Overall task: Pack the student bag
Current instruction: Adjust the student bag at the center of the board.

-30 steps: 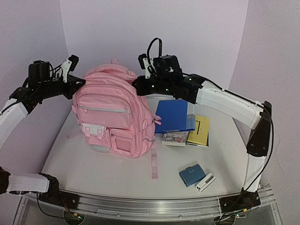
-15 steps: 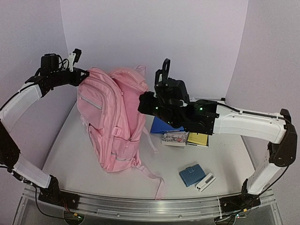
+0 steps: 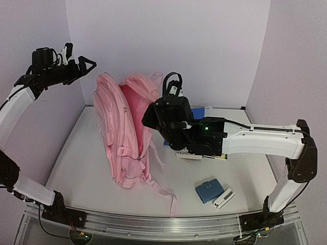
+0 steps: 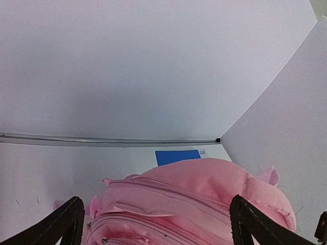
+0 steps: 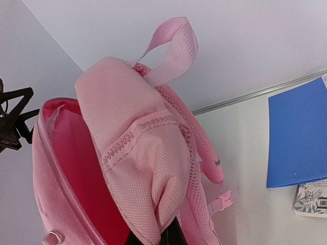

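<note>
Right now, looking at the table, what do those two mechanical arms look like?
Both the left arm and the right arm have smooth white shells on their long segments, with chunky black joints. A thin black cable loops by the right wrist, and a small green light glows there. The left gripper has black fingers shaped like tapering wedges. Both bases are bolted to a silver rail.

Pink student bag upright, unzipped.

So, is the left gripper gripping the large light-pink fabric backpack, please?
No, the left gripper stands open in the air, apart from the backpack.
</note>
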